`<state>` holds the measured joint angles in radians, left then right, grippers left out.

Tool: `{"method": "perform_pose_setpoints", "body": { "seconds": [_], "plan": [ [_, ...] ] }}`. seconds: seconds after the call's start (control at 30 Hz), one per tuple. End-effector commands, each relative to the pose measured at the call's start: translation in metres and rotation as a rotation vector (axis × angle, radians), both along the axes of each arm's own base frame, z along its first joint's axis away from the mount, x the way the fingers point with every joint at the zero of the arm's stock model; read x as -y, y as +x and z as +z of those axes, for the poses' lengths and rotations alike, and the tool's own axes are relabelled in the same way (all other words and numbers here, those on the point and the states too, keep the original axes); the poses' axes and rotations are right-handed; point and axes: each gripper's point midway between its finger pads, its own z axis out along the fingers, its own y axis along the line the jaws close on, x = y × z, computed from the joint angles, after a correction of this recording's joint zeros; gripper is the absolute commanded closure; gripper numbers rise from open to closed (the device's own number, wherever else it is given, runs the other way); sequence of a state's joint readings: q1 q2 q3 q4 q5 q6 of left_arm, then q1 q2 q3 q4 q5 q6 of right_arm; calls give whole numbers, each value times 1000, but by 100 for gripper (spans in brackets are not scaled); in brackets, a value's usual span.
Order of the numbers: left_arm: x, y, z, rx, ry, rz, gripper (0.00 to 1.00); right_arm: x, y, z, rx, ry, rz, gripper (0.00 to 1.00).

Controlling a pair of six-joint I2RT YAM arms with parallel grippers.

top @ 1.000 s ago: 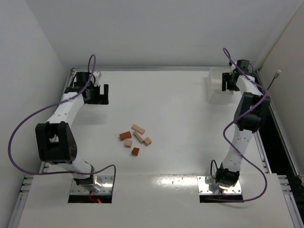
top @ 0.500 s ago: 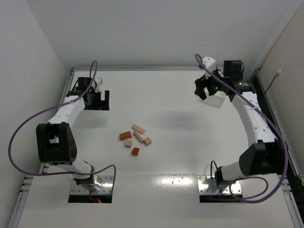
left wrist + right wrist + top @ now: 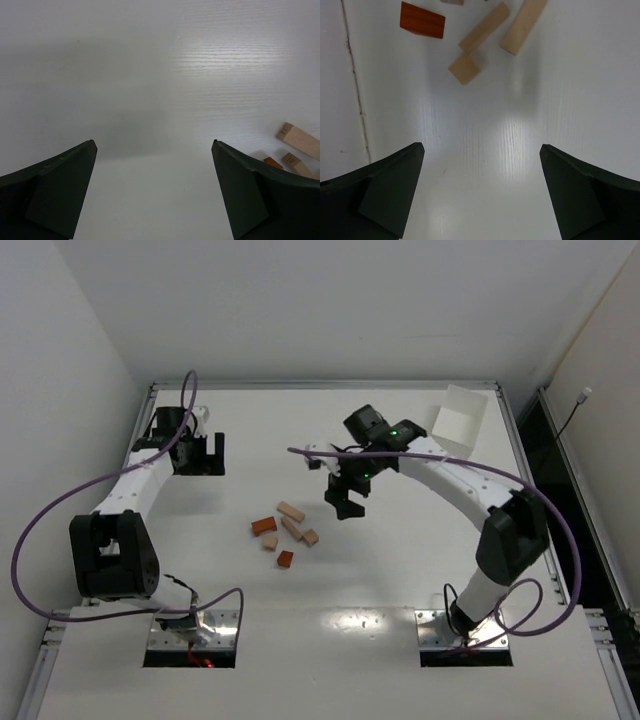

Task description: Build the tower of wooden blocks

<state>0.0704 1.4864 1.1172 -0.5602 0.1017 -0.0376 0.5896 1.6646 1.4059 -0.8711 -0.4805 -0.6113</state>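
From above, the right claw (image 3: 343,502) hangs over the white table (image 3: 400,560) with its jaws spread and nothing between them. The small wood blocks (image 3: 291,530), pale tan and reddish-orange bars and cubes, lie scattered flat just to its left. None rests on another, so no tower is begun. The spread jaws so near the cluster suggest a first pick is being set up. The left claw (image 3: 205,454), also wide apart and empty, waits at the far left, well apart from the blocks, probably parked to leave its partner room. An open white rectangular box (image 3: 458,420) sits well behind the right claw.

In the left wrist view the left claw (image 3: 153,145) shows only bare table between its fingers. A pale tan wooden bar (image 3: 299,140) and two smaller pieces lie off beyond its right finger, out of reach as it stands.

In the right wrist view the right claw (image 3: 481,147) gapes over bare table. A pale tan wooden cube (image 3: 464,68) lies ahead of it, towards its left finger. Beyond that are two tan bars (image 3: 484,27) and a reddish-brown wooden bar (image 3: 422,20). The cube is the nearest candidate to grasp.
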Motion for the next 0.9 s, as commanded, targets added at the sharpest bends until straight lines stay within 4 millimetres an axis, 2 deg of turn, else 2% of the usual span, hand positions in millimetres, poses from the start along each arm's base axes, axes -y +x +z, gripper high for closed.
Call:
{"method": "perform_pose_setpoints", "body": {
  "seconds": [0.0, 0.03, 0.07, 0.17, 0.23, 0.3, 0.33, 0.37, 0.4, 0.47, 0.57, 0.6, 0.7, 0.87],
  "plan": [
    [-17, -3, 13, 44, 2, 51, 0, -30, 7, 1, 17, 23, 105, 0],
    [-18, -1, 14, 52, 10, 57, 0, -38, 12, 4, 16, 26, 107, 0],
    [-23, -4, 10, 43, 15, 62, 0, -48, 10, -2, 7, 14, 118, 0],
    [-31, -5, 10, 43, 16, 85, 0, -66, 16, -25, -49, -26, 78, 0],
    [-35, -8, 7, 34, 15, 96, 0, -79, 27, -40, -69, -39, 27, 0],
    [-42, -9, 7, 34, 16, 117, 0, -87, 30, -47, -134, -41, -37, 0],
    [-42, -11, 3, 25, 14, 117, 0, -95, 38, -42, -136, -24, -63, 0],
    [-46, -9, 4, 34, 21, 119, 0, -98, 34, -53, -203, -32, -100, 0],
    [-46, -9, 4, 34, 21, 119, 0, -106, 33, -49, -206, -19, -110, 0],
    [-50, -10, 4, 34, 22, 130, 0, -113, 28, -55, -185, -30, -121, 0],
    [-54, -11, 4, 34, 28, 132, 0, -117, 21, -58, -203, -33, -130, 0],
    [-58, -11, 4, 34, 34, 134, 0, -123, 10, -61, -211, -44, -105, 0],
    [-60, -16, 0, 15, 31, 143, 0, -126, 0, -70, -208, -58, -88, 0],
    [-60, -16, -3, 6, 30, 143, 0, -136, 3, -76, -146, -78, -98, 0]
  ]
}}
